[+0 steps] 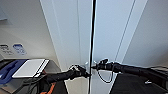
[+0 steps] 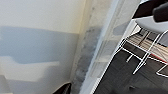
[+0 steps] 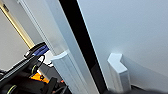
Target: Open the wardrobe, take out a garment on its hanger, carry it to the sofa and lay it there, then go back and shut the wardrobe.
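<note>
The white wardrobe (image 1: 110, 30) stands right in front of me, with a narrow dark gap (image 1: 93, 32) running between its two tall doors. Two small white handles (image 1: 86, 64) sit on either side of that gap at mid-height. My left gripper (image 1: 87, 73) reaches in from the left, up against the left door just below its handle. My right gripper (image 1: 93, 67) comes from the right and sits at the gap by the right handle. The right wrist view shows both handles close up, one (image 3: 65, 72) on each side (image 3: 119, 72) of the dark gap (image 3: 80, 42). The left wrist view shows the white door face (image 2: 37, 37).
A low surface with a white panel (image 1: 30, 67) and a blue object (image 1: 10, 70) stands at the left by the wall. A chair with white metal legs (image 2: 140, 57) stands on the dark floor (image 2: 120, 77) beside the wardrobe.
</note>
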Controlling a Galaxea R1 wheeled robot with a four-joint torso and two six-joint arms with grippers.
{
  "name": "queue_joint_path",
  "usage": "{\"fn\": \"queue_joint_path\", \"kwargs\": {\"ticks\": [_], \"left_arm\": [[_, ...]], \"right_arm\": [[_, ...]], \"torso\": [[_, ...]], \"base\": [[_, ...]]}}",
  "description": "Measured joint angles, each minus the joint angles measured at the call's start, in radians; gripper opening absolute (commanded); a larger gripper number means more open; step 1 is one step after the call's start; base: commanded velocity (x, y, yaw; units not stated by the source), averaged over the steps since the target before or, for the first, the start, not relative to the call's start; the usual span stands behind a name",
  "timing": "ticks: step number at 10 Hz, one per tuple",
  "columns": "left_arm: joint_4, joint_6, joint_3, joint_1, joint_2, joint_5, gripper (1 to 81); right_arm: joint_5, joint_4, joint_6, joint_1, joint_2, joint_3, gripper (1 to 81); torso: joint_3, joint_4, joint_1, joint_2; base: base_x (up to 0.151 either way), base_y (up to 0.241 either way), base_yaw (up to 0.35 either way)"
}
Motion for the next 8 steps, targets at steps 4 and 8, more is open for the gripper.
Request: {"fn": "queue_joint_path", "kwargs": {"ticks": [4,8], "left_arm": [[0.009,0.002,0.052,0.014,-0.031,-0.01,81.1],[0.012,0.001,0.211,0.043,-0.139,-0.006,81.1]], "right_arm": [[0.012,-0.004,-0.007,-0.026,-0.079,0.118,81.1],[0.023,-0.009,-0.013,-0.037,-0.11,0.161,81.1]], "torso": [[0.0,0.0,0.0,0.0],[0.0,0.0,0.001,0.0]], "base": [[0.0,0.0,0.0],[0.0,0.0,0.0]]}}
